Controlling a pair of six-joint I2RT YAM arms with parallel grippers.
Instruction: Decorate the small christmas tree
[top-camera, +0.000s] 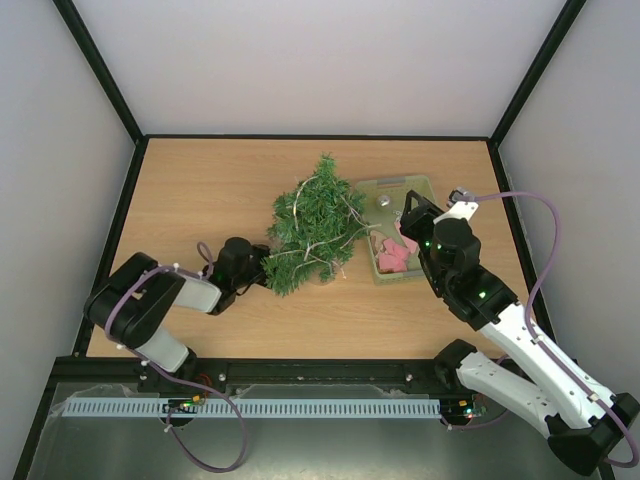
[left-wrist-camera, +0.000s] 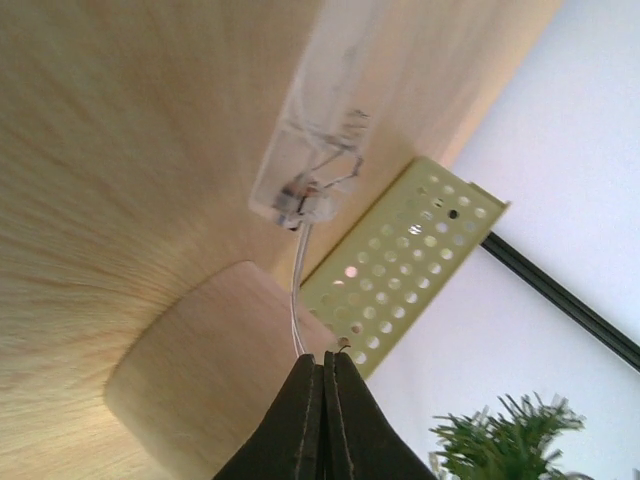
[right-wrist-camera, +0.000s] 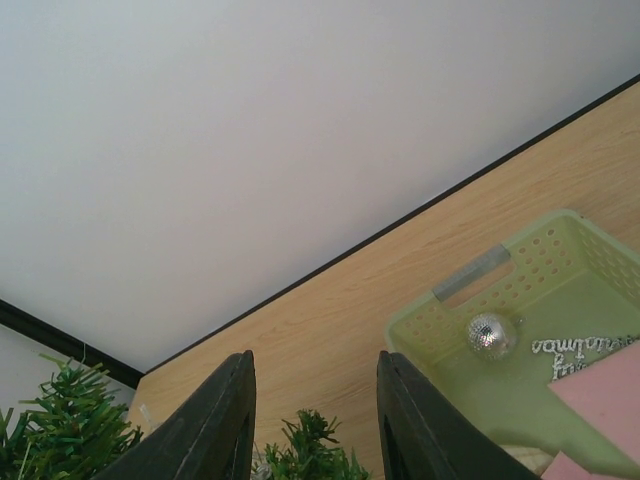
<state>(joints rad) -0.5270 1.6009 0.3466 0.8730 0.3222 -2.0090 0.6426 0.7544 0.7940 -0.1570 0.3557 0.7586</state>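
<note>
Your left fingers (left-wrist-camera: 305, 420) are pressed fully together. A thin white wire (left-wrist-camera: 297, 290) from a clear plastic box (left-wrist-camera: 310, 150) reaches their tips, but you cannot tell whether it is pinched. Your right fingers (right-wrist-camera: 225, 420) stand wide apart, holding nothing, over the pale green basket (right-wrist-camera: 560, 250) at the right. The small christmas tree (top-camera: 315, 225) stands upright in the middle of the surface (top-camera: 200, 190), just left of the basket, with your left fingers at its near side.

top: overhead, far | left wrist: table-level, close | right wrist: low, upward | shared: basket (right-wrist-camera: 560, 250), tree (top-camera: 315, 225)
</note>
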